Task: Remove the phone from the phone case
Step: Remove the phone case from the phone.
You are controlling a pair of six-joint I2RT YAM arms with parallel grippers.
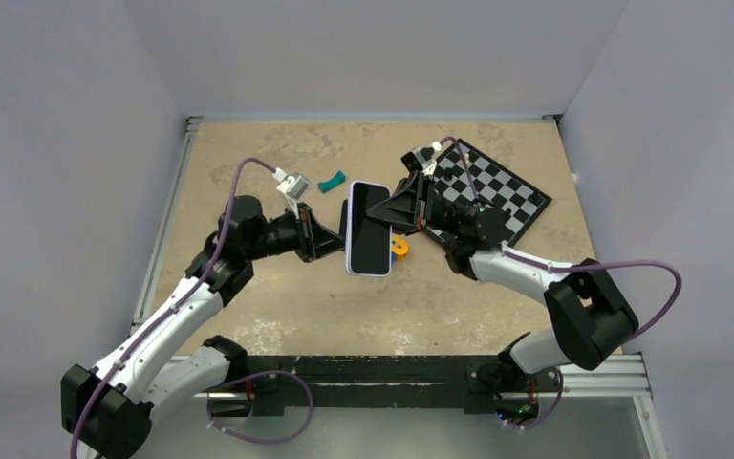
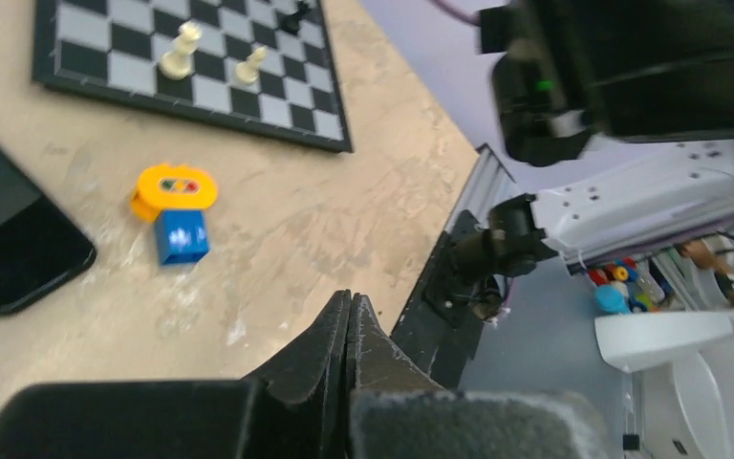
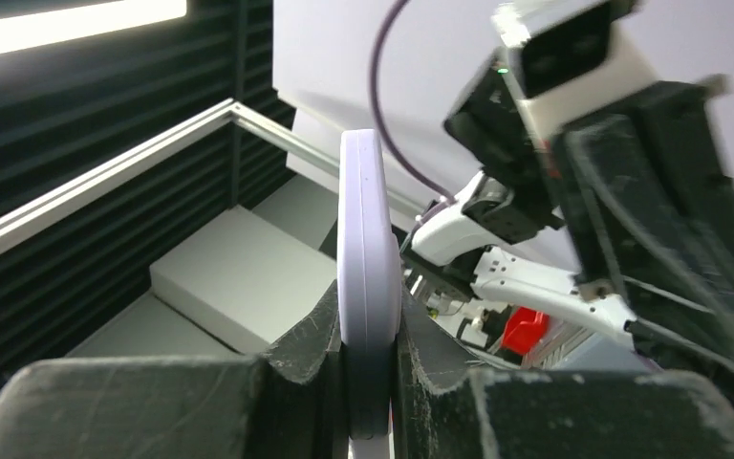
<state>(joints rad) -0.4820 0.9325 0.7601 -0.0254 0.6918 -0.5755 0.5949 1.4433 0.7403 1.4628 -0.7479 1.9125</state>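
Observation:
The phone (image 1: 369, 225), black screen up, sits in a lavender case (image 1: 353, 251) and is held above the table's middle. My right gripper (image 1: 391, 214) is shut on the case's right side. In the right wrist view its fingers (image 3: 317, 330) pinch the lavender case (image 3: 368, 239) edge-on, with the gripper (image 3: 370, 320) closed around it. My left gripper (image 1: 335, 246) is by the case's left edge. In the left wrist view it (image 2: 351, 304) is shut with nothing between the fingers.
A chessboard (image 1: 493, 191) with a few pieces (image 2: 180, 53) lies at the back right. An orange toy (image 2: 174, 186) beside a blue block (image 2: 182, 236) lies under the right gripper. A teal piece (image 1: 331, 181) lies behind. A black rounded slab (image 2: 14, 244) lies on the table.

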